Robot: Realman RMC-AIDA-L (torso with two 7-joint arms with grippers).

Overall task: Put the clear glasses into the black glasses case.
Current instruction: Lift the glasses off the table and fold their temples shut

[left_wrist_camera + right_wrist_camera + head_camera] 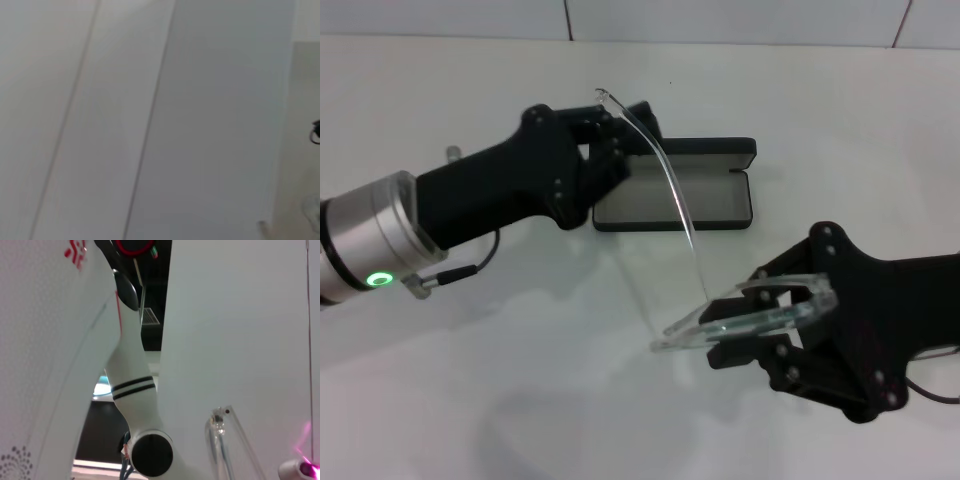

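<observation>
The clear glasses [745, 318] hang above the table, and my right gripper [760, 322] is shut on their front frame at the lower right. One thin clear arm [672, 190] curves up and back to a tip beside my left gripper [620, 135]. The left gripper hovers above the left end of the black glasses case [670, 208]; whether it touches the arm is unclear. The case lies open with its grey lining up and its lid [705, 150] raised behind. A clear hinge piece of the glasses [220, 426] appears in the right wrist view.
The white table [520, 400] spreads all around the case. A tiled wall [720, 20] bounds the far edge. The left wrist view gives only pale surfaces. The robot's white body [135, 390] fills part of the right wrist view.
</observation>
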